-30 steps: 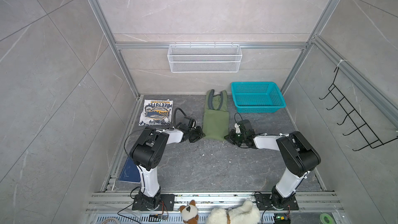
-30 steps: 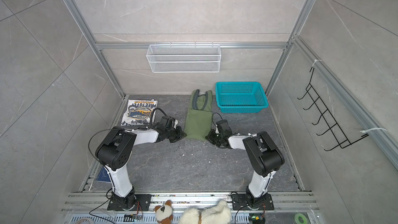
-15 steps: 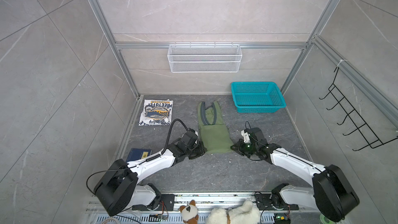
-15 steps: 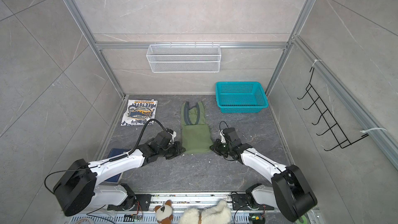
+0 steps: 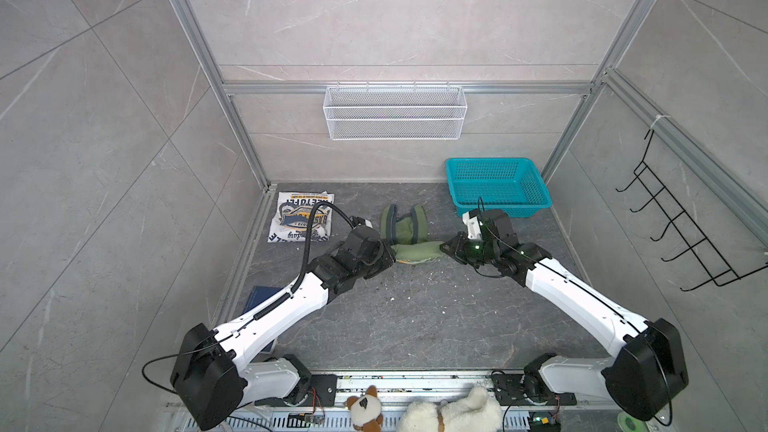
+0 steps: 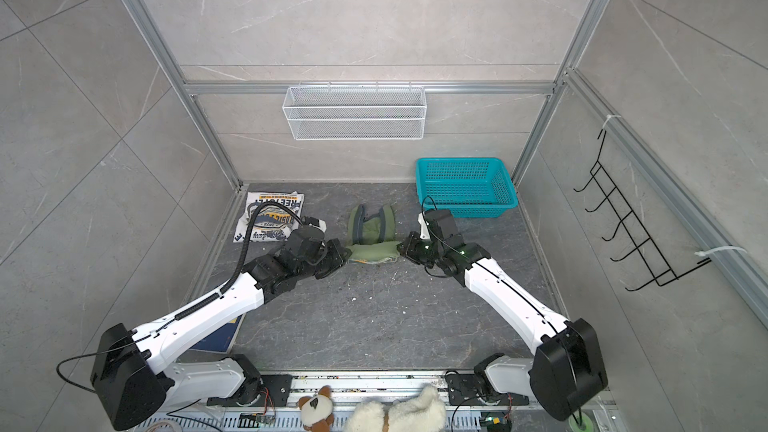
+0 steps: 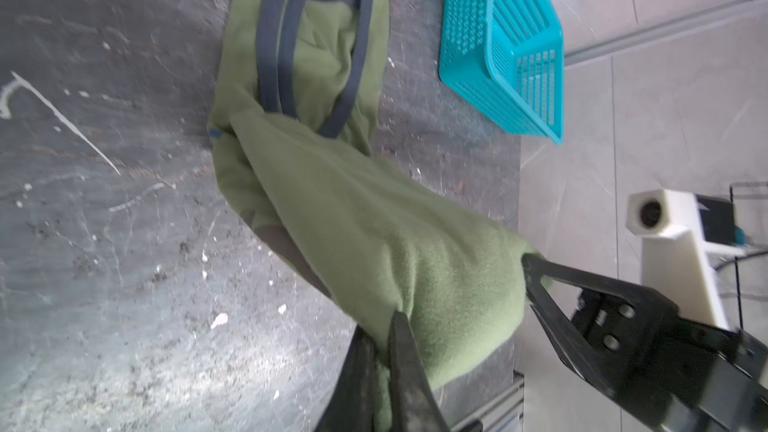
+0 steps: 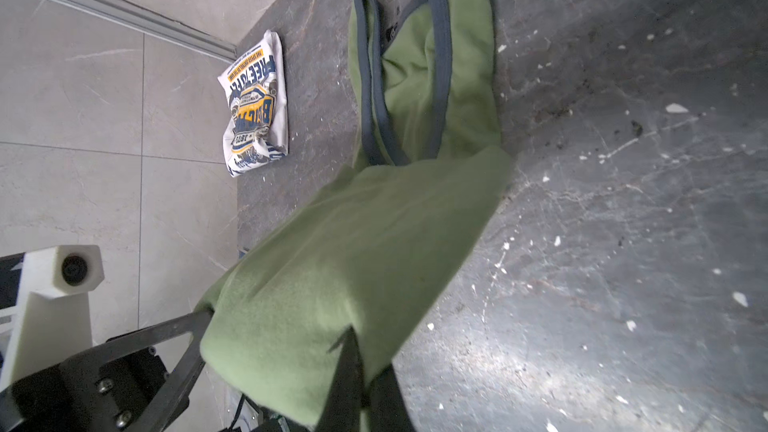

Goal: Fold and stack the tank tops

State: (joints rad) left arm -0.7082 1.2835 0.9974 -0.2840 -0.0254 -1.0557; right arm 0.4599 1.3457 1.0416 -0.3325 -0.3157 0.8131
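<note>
The olive green tank top, of soft fleecy cloth with dark grey-blue binding round neck and armholes, is seen near the middle of the dark, scuffed, stone-patterned tabletop, toward 12 o'clock. Its hem end is held off the tabletop as a taut band, while the straps lie flat. The white tank top, folded into a rectangle with its navy-yellow print upward, lies at 10 o'clock. A teal plastic mesh basket stands at 1 o'clock.

The jaws of the left gripper are pinched nearly together on the hem's 9 o'clock corner, those of the right gripper on its 3 o'clock corner.

Compared with half a second earlier, the hem has been carried from 6 o'clock toward the straps, and the garment now looks shorter from above.
</note>
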